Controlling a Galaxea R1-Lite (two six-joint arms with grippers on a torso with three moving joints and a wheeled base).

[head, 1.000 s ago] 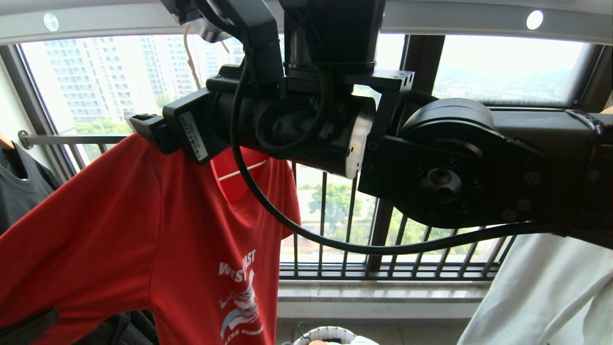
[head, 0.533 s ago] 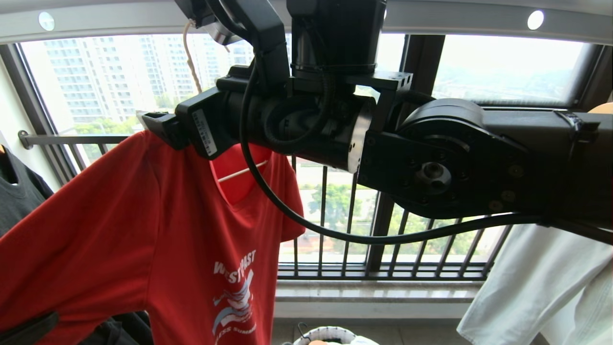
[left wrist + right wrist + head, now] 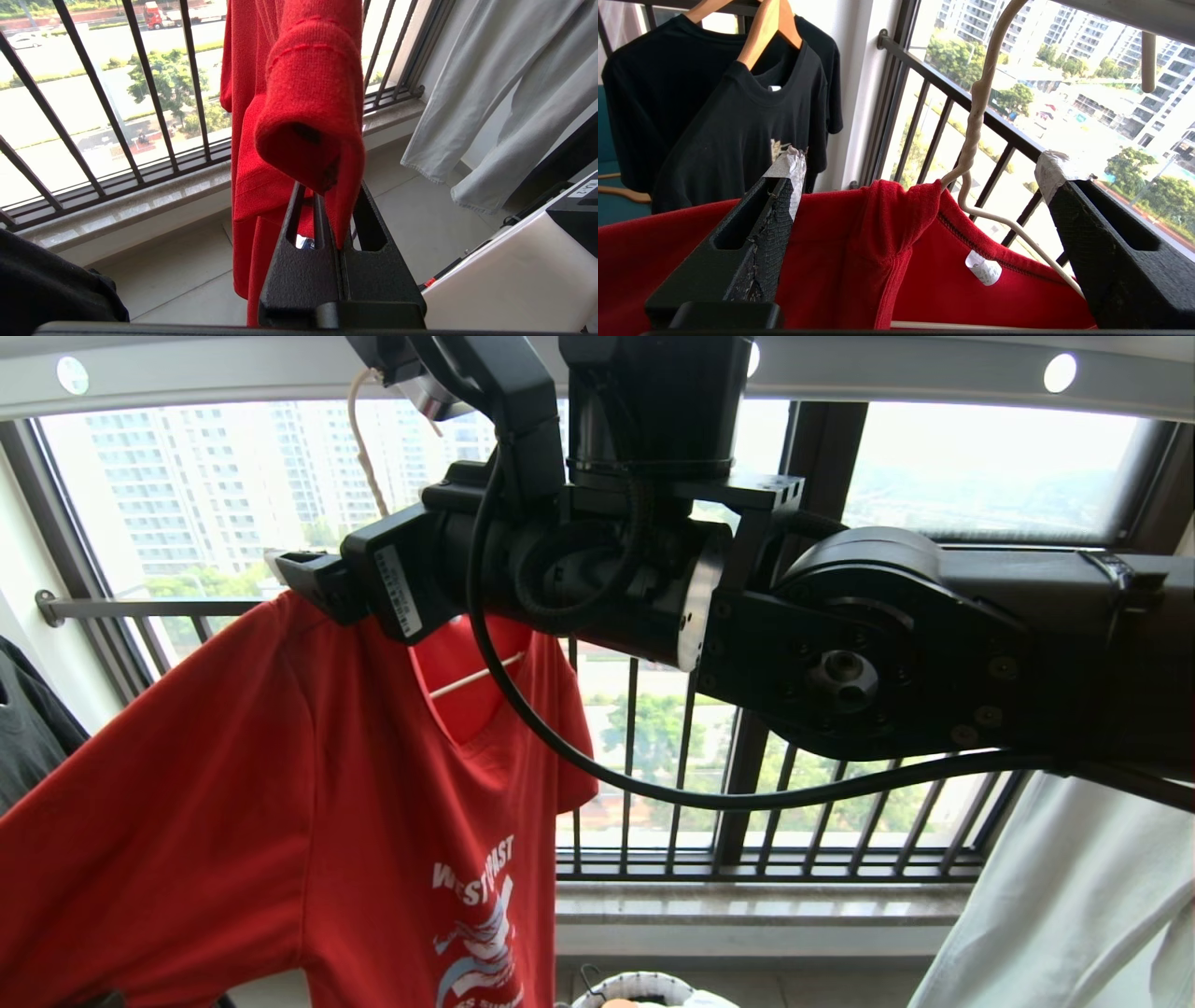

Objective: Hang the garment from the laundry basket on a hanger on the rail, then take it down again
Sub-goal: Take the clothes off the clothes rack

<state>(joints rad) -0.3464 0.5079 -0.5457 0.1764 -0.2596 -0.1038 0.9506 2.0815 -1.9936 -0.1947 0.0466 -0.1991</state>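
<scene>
Red fabric with white lettering, the T-shirt (image 3: pixel 308 784) hangs on a thin cream hanger (image 3: pixel 978 116) under the grey rail (image 3: pixel 887 378), above the white basket (image 3: pixel 639 987). Only the left wrist view shows the left hand (image 3: pixel 327 205) pinched tight on a sleeve hem. Only the right wrist view shows the right hand (image 3: pixel 924 172) spread wide around the collar and hanger neck, with black T-shirts (image 3: pixel 724 107) beyond.

Right arm (image 3: pixel 840 653) raised across head view, wrist directed toward robot's left. Right claw (image 3: pixel 920 224) spread wide, fingers (image 3: pixel 752 242) well apart, nothing clamped. Left claw (image 3: pixel 334 219) low, closed tight, pinching red fabric between fingertips.
</scene>
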